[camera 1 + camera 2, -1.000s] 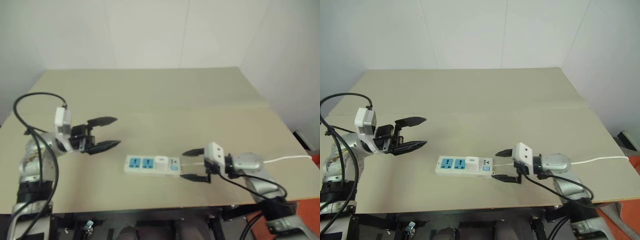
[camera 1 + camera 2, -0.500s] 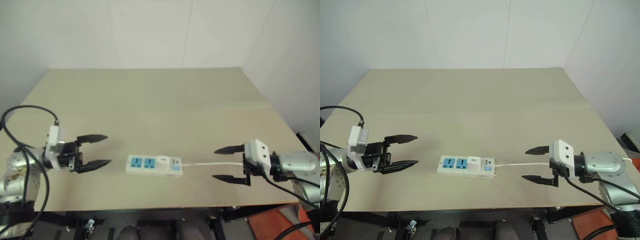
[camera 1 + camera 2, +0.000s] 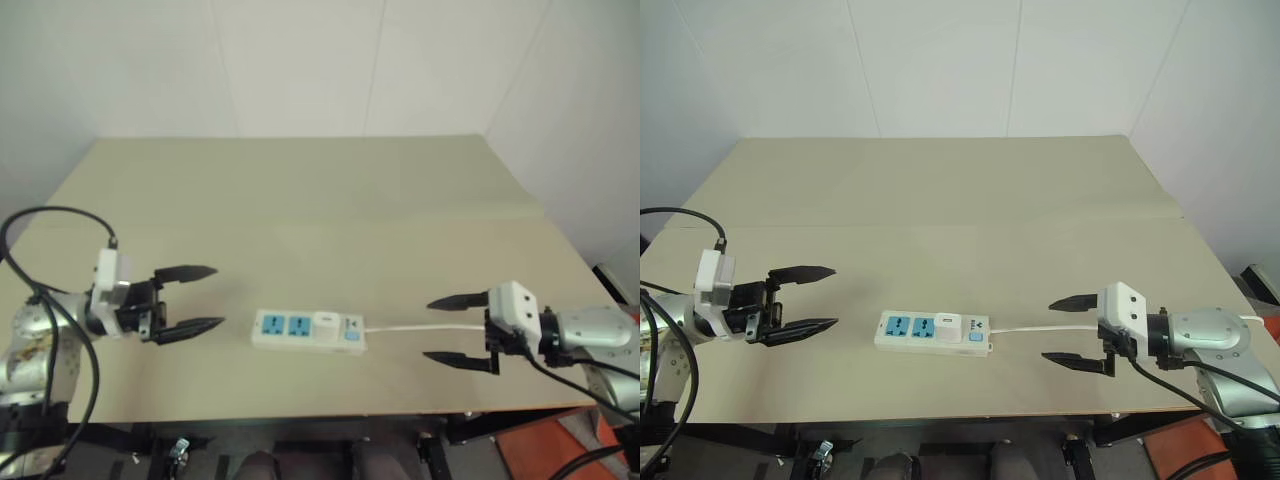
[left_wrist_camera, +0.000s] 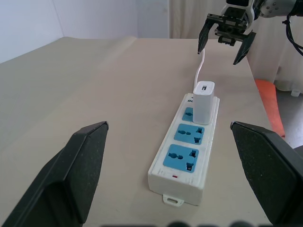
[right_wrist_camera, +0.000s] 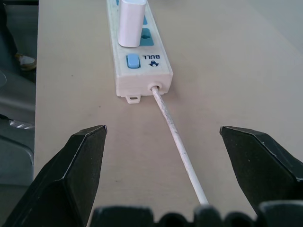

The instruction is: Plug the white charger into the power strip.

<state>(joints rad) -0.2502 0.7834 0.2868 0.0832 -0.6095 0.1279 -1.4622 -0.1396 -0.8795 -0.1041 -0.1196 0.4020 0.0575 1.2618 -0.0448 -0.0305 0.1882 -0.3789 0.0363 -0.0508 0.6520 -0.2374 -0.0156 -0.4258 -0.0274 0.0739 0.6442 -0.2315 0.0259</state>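
Note:
The power strip point(image 3: 306, 330) lies near the front edge of the table, its white cord point(image 3: 420, 326) running off to the right. The white charger point(image 3: 325, 324) stands upright in the strip's right-hand socket, next to the switch end; the wrist views show the white charger point(image 4: 204, 101) point(image 5: 131, 21) seated there too. Two blue sockets to its left are bare. My left gripper point(image 3: 205, 298) hovers open to the left of the strip, apart from it. My right gripper point(image 3: 445, 329) is open to the right, straddling the cord above it, holding nothing.
The beige table point(image 3: 320, 200) stretches back to the white walls. Its front edge runs just below the strip and both grippers. A black cable point(image 3: 50, 225) loops from my left arm. An orange object point(image 3: 545, 450) sits on the floor at the lower right.
Over the last second, my right gripper drew back to the right, away from the strip's switch end. My left gripper sank and pulled back to the left. Neither has moved in the last half second.

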